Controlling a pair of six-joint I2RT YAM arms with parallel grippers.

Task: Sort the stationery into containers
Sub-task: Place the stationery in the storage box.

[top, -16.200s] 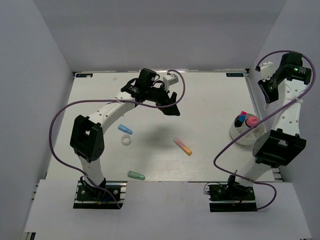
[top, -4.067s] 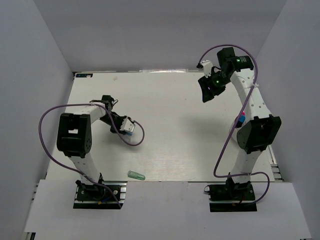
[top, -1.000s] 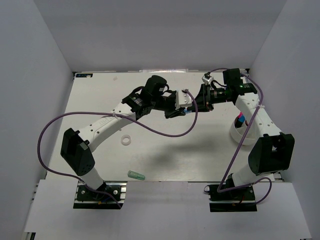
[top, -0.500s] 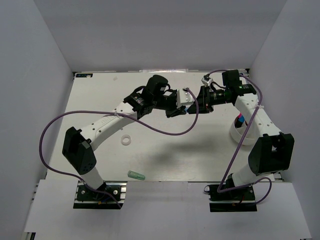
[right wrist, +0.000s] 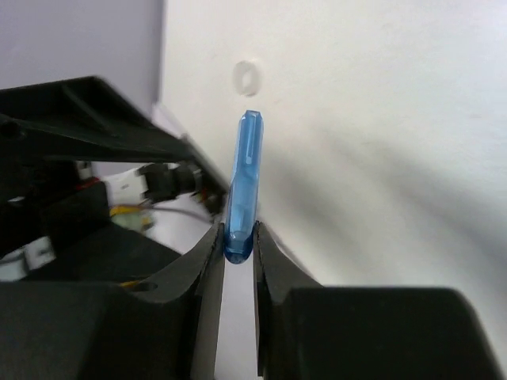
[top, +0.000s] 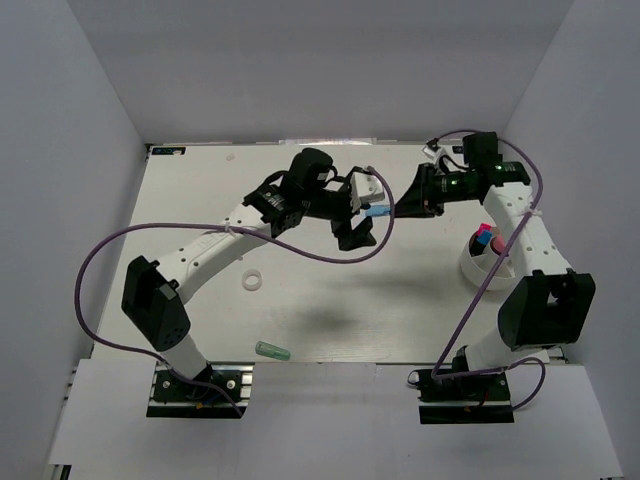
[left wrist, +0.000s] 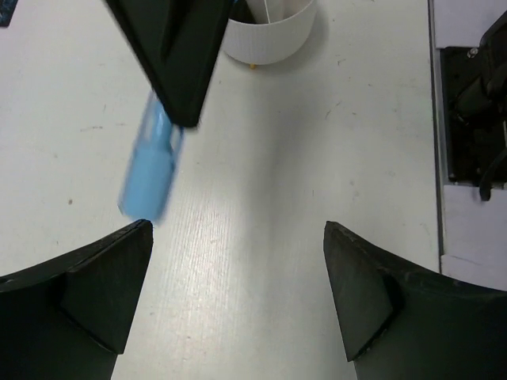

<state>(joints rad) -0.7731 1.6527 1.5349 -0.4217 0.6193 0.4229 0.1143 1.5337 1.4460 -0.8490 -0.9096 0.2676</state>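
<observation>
The right claw [right wrist: 238, 231] is pinched nearly closed on one end of a light blue capped plastic marker [right wrist: 244, 178]. The marker sticks straight out past its fingertips and hangs in the air above the white table [top: 300, 310], near the table's middle and a little toward 12 o'clock in the overhead view. The left claw [left wrist: 236, 229] is spread wide and has hold of nothing. The marker's free end sits just beside one of its two black fingers (whether the two touch cannot be told from either wrist view). The low white round cup [top: 472, 270] stands at about 3 o'clock on the table, apart from both claws, with pink and blue marker caps [top: 486, 236] poking up out of it. A small white ring [top: 253, 283] lies flat toward 8 o'clock. A pale green capped marker [top: 271, 350] lies on its side near the front edge, around 7 o'clock.
</observation>
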